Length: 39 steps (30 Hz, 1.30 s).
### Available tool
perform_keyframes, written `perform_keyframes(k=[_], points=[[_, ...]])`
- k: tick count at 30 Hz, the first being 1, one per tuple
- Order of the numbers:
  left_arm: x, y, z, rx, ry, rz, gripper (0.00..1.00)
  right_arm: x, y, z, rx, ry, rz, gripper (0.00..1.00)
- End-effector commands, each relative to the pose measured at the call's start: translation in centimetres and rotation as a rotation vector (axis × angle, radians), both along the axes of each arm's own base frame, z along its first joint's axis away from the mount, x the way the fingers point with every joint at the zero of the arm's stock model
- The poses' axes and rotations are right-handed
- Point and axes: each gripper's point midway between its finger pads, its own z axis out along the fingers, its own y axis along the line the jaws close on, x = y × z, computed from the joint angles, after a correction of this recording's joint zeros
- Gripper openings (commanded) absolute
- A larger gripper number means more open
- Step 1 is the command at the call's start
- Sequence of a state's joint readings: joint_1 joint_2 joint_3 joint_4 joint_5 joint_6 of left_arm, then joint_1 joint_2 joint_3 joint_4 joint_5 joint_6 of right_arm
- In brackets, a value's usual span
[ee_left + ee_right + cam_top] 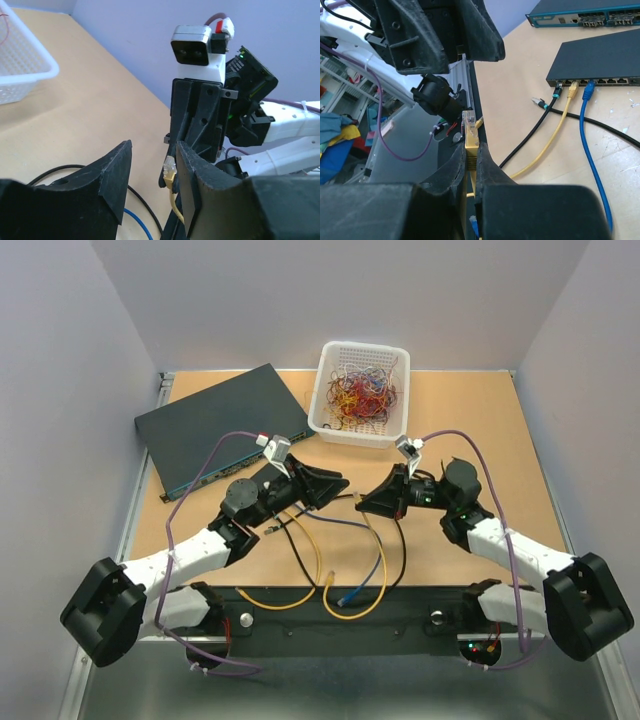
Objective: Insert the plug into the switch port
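With the right hand (471, 149) clamped shut on the yellow plug (469, 123), tip poking out above its jaws, I read this as the handover step, right hand to left: plug gripped, not yet at the switch (600, 57). Left hand (154, 146) sits close in front of it, jaws apart, holding nothing; the plug shows in its gap, just beside one jaw. Switch lies on the counter (530, 65), ahead and left of the right hand, well apart. Port row faces the hand; three cables (572, 90) are plugged in, with a free port (615, 80) further right. Next, I'd say: left hand closes on the plug, then right hand opens and lets it go.
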State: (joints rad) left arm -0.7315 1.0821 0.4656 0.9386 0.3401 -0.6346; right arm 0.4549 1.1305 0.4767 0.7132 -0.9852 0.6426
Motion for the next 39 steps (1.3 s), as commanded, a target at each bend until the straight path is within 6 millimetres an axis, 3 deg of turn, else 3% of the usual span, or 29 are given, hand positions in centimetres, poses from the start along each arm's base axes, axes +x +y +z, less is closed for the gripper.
perform_keyframes(k=[1, 19, 39], points=[[-1.6, 0.2, 3.9, -0.118, -0.141, -0.063, 0.52, 0.0, 0.8, 2.3, 0.046, -0.085, 0.036, 0.0], [-1.0, -0.7, 0.1, -0.037, -0.084, -0.074, 0.52, -0.2, 2.7, 2.6, 0.061, -0.085, 0.069, 0.0], [-2.1, -0.5, -0.9, -0.013, -0.077, -0.112, 0.42, 0.5, 3.1, 3.1, 0.081, -0.095, 0.043, 0.0]])
